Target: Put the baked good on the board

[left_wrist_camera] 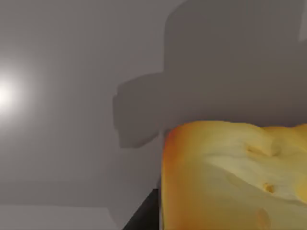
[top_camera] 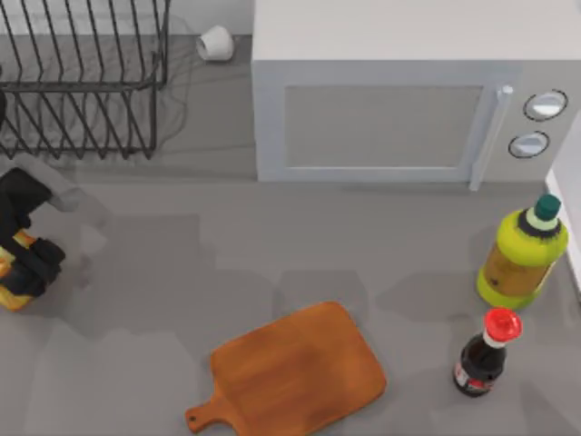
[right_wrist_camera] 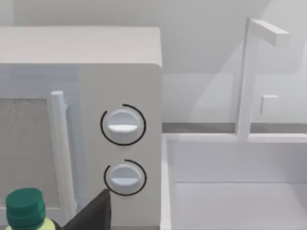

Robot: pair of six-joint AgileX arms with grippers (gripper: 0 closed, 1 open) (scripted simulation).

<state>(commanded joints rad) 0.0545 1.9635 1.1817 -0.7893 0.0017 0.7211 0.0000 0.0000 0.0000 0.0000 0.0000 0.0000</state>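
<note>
The baked good point(top_camera: 9, 280) is a golden-yellow chunk of bread with a toasted crust, at the far left edge of the table. My left gripper point(top_camera: 27, 268) is shut on it. In the left wrist view the bread point(left_wrist_camera: 230, 177) looms close, with a dark finger point(left_wrist_camera: 144, 218) beside it and the grey table behind. The board point(top_camera: 300, 372), reddish-brown wood with a short holed handle, lies bare at the front middle, well to the right of the bread. My right gripper point(right_wrist_camera: 96, 215) hangs well back from the microwave's knobs, short of the green-capped bottle.
A wire dish rack point(top_camera: 82, 82) stands at the back left with a white cup point(top_camera: 216, 43) beside it. A microwave point(top_camera: 381, 118) fills the back. A yellow-green bottle point(top_camera: 522, 259) and a dark red-capped bottle point(top_camera: 481, 359) stand right of the board. A white sink point(right_wrist_camera: 235, 191) lies further right.
</note>
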